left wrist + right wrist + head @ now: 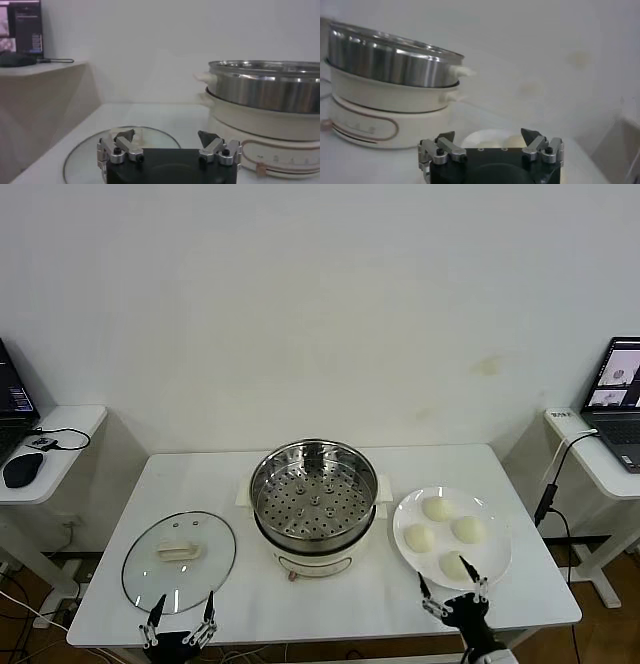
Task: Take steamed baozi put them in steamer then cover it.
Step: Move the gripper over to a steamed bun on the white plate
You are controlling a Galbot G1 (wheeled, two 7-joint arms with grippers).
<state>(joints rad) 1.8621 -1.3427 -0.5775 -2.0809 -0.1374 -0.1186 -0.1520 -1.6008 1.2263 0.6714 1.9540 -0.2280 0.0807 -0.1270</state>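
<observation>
- Head view: The steamer [314, 504] sits in the middle of the white table [200, 474]. It is a shiny metal pot on a white base, and its tray with holes has no buns in it.
- Head view: The cover [179, 561] lies flat on the table to the left of the steamer, with its cream handle facing up. The two do not touch.
- Head view: Four steamed baozi [437, 508] rest on a white plate [404, 526] just to the right of the steamer.
- Head view: The left gripper [181, 618] is at the near edge of the table, right by the near rim of the cover. Its fingers are spread wide and hold nothing.
- Head view: The right gripper [450, 588] is at the near rim of the plate, close to the nearest bun. Its fingers are spread wide too, with nothing between them.
- Left wrist view: The left gripper [166, 137] is wide open and empty. The glass cover [80, 155] lies flat just past its fingers. The steamer [265, 100] stands off to one side, farther away.
- Right wrist view: The right gripper [488, 136] is wide open and empty. The white plate [487, 137] shows between its fingers, a little way beyond them. The buns on it are too hard to make out here. The steamer [390, 85] stands off to one side.
</observation>
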